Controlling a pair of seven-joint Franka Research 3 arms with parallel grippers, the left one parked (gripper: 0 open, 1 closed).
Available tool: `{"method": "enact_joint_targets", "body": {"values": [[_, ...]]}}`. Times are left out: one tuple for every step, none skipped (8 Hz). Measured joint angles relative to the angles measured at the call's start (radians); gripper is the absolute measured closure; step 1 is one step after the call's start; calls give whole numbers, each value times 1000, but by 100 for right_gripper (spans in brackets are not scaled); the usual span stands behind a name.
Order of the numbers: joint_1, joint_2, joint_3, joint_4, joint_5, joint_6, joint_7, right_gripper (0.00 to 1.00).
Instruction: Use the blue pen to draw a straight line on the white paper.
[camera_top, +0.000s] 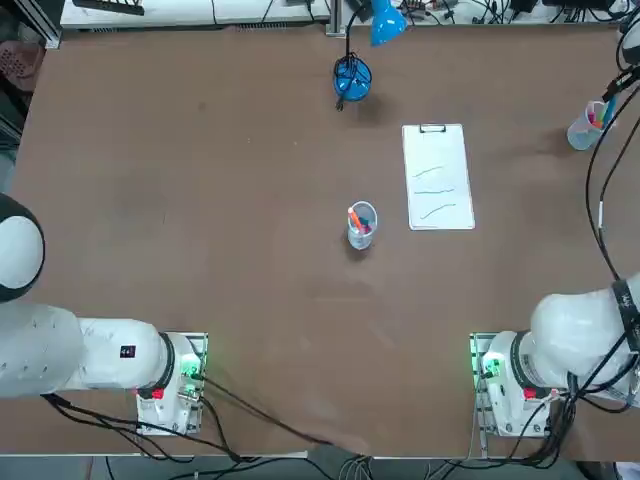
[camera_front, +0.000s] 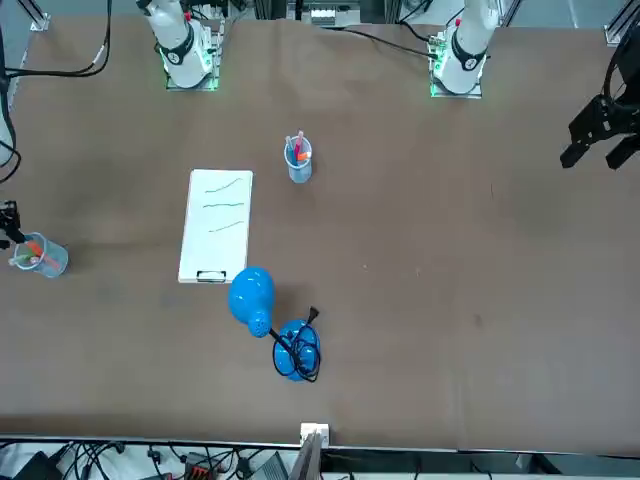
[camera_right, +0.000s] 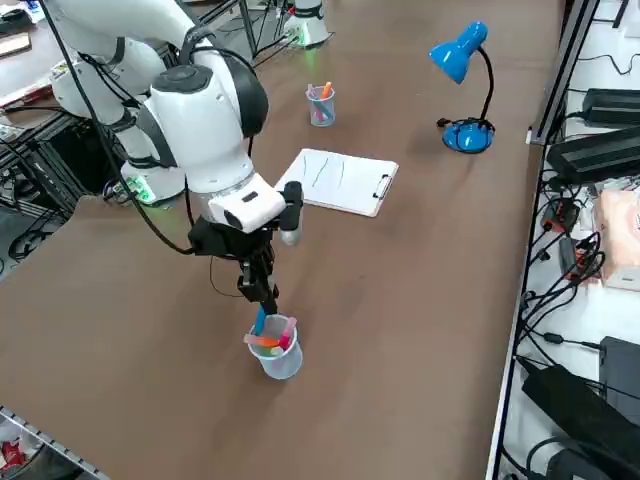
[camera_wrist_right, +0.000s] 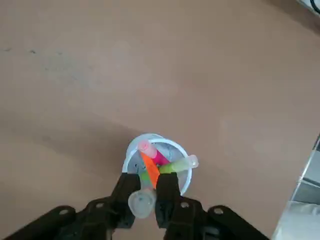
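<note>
Top view: I see white paper sheet on clipboard (camera_top: 438, 176) mid-table; clear plastic cup (camera_top: 361, 225) beside it holds coloured pens.

Right side view: right gripper (camera_right: 262, 303) clenched on slim blue pen (camera_right: 259, 321), its lower end inside second clear cup (camera_right: 275, 350) with orange, pink and green pens.

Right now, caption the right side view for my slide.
Right gripper, fingers shut on the blue pen, above the pen cup; white paper lies beyond.

Broad brown table (camera_top: 200, 200), black cables (camera_right: 560, 290) along its edge — blue desk lamp (camera_right: 460, 60) standing upright
</note>
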Motion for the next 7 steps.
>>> {"method": "enact_joint_targets", "body": {"values": [[0, 10, 1, 1, 14, 0, -1, 78], [0, 18, 4, 1, 19, 0, -1, 78], [0, 22, 7, 1, 22, 0, -1, 78], [0, 23, 8, 1, 23, 0, -1, 77], [0, 25, 9, 5, 24, 0, -1, 60], [1, 27, 13, 24, 30, -8, -1, 44], [4, 27, 20, 70, 40, -67, 9, 24]]}}
